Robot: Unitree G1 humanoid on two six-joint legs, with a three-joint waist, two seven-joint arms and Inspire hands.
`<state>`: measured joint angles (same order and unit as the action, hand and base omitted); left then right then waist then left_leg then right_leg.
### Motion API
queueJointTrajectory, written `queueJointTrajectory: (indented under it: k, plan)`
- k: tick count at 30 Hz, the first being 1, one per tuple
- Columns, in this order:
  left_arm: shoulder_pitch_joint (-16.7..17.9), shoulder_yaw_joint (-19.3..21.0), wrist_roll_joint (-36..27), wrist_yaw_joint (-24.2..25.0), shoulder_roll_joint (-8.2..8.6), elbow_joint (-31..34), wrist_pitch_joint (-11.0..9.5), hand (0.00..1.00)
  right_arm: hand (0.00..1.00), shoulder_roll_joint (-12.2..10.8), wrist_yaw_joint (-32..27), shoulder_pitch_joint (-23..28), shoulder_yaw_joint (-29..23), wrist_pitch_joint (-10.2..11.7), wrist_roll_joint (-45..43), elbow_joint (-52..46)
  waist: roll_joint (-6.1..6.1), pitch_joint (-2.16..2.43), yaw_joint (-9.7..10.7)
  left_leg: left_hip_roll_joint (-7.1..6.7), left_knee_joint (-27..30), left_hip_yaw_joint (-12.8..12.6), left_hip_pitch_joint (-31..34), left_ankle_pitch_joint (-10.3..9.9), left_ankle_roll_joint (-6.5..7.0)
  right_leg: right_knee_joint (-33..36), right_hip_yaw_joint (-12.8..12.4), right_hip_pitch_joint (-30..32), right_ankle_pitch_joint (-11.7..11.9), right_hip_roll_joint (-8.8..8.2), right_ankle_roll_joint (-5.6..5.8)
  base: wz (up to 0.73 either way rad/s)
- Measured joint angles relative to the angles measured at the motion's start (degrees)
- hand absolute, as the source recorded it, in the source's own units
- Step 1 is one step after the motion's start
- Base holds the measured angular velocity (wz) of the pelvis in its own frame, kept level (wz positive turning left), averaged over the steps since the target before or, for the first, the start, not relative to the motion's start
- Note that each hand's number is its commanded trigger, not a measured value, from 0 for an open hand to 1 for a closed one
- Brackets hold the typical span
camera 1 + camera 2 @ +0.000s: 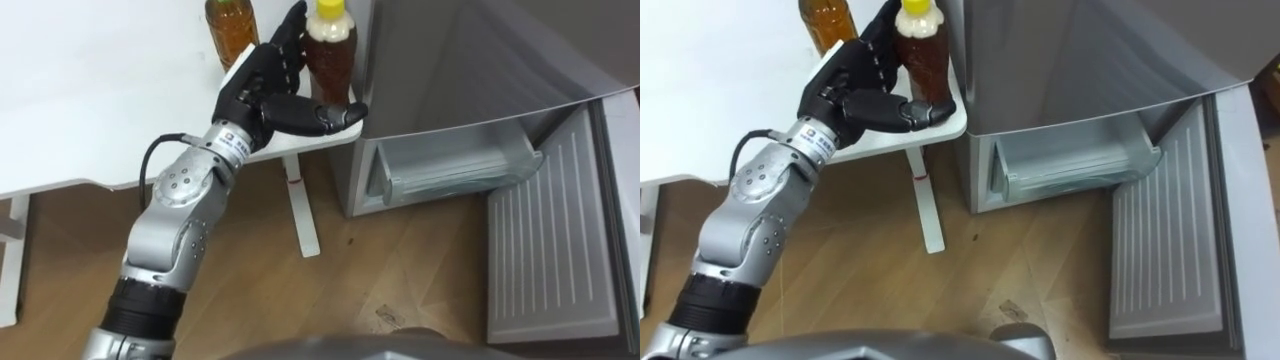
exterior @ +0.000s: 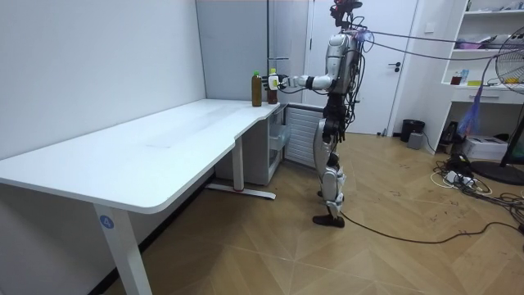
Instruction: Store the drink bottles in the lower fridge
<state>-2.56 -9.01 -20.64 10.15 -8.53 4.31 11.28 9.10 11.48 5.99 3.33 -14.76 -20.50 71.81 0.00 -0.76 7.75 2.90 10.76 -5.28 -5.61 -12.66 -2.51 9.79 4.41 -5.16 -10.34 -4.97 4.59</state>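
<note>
Two brown drink bottles stand at the corner of the white table point(image 1: 80, 100). One has a yellow cap point(image 1: 332, 55) and stands nearest the fridge; the other point(image 1: 231, 28) is to its left. My left hand point(image 1: 262, 85) reaches up to the yellow-capped bottle: its fingers rise straight along the bottle's left side and the thumb point(image 1: 322, 116) lies across in front of its base, not closed round it. In the room view I stand by the table's end, with the left arm point(image 2: 303, 81) stretched toward the bottles point(image 2: 272, 86).
The grey fridge point(image 1: 450, 60) stands right of the table. Its lower door point(image 1: 555, 240) hangs open to the right, showing the lower compartment point(image 1: 450, 165) with a drawer. A white table leg point(image 1: 300, 205) stands on the wood floor just left of the fridge.
</note>
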Motion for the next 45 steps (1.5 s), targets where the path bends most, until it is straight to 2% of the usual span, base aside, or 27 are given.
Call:
queueJointTrajectory:
  k: [6,10,13,17,23,28,33,45]
  plan:
    - [-0.4,0.0,0.0,-0.7,-0.06,0.0,0.1,0.00,0.00,0.0,0.7,0.1,0.0,-0.3,0.0,0.0,0.12,-0.04,0.1,0.06,0.0,-0.9,-0.4,0.0,0.00,0.1,-0.7,0.0,0.0,0.07,-0.03,-0.06]
    - [-0.6,0.0,0.0,-1.2,-0.49,-0.1,0.1,0.00,0.00,0.0,1.2,0.2,-0.1,-0.3,0.0,0.0,0.24,-0.49,0.1,0.08,-0.2,-1.0,-1.0,0.0,-0.01,0.0,-1.0,-0.5,0.0,0.11,-0.03,-0.04]
    - [-0.7,0.0,0.1,-1.3,-1.24,-0.2,0.1,0.00,0.00,0.0,1.2,0.2,-0.1,-0.3,0.0,-0.1,0.52,-0.36,0.4,0.14,-0.6,-1.0,-0.9,0.0,-0.01,0.1,-1.1,0.0,0.0,0.20,-0.05,0.00]
    - [-1.1,0.0,0.1,-2.4,-1.28,-0.2,0.1,0.00,0.00,0.1,1.2,0.2,-0.1,-0.3,0.0,-0.1,0.74,-0.22,0.5,0.20,-0.4,-1.0,-0.8,0.0,-0.01,0.2,-1.2,0.1,0.0,0.28,-0.06,0.00]
    - [-4.4,0.1,0.1,-2.5,-1.65,-2.7,0.2,0.00,0.00,0.1,1.3,-0.1,-0.1,-0.3,-2.3,-0.7,0.83,-0.17,0.5,0.20,-0.3,-1.7,-0.9,0.0,-0.01,0.4,-1.9,0.4,0.0,0.30,-0.09,-0.05]
    - [-4.6,0.5,1.1,-2.3,-1.65,-3.0,0.2,0.00,0.00,0.1,1.4,-0.4,-0.2,-0.2,-2.3,-0.8,0.79,-0.19,1.3,0.21,0.0,-2.1,-0.9,0.0,-0.01,0.5,-2.2,0.5,0.0,0.31,-0.10,-0.03]
    - [-6.4,0.9,1.0,-2.4,-1.65,-4.4,0.2,0.00,0.00,0.1,2.4,-0.3,-0.2,-0.3,-2.3,-0.8,0.60,-0.27,2.0,0.21,0.1,-2.1,-0.9,0.0,-0.01,0.8,-2.3,0.6,-0.1,0.31,-0.19,0.00]
    - [-8.6,0.9,0.8,-3.8,-1.18,-8.3,0.5,0.00,0.00,0.1,2.3,0.1,-0.2,-0.9,-2.3,-1.1,0.52,-0.11,3.6,0.21,0.1,-2.1,-1.0,0.0,0.00,0.9,-2.3,0.4,-0.1,0.31,-0.19,0.00]
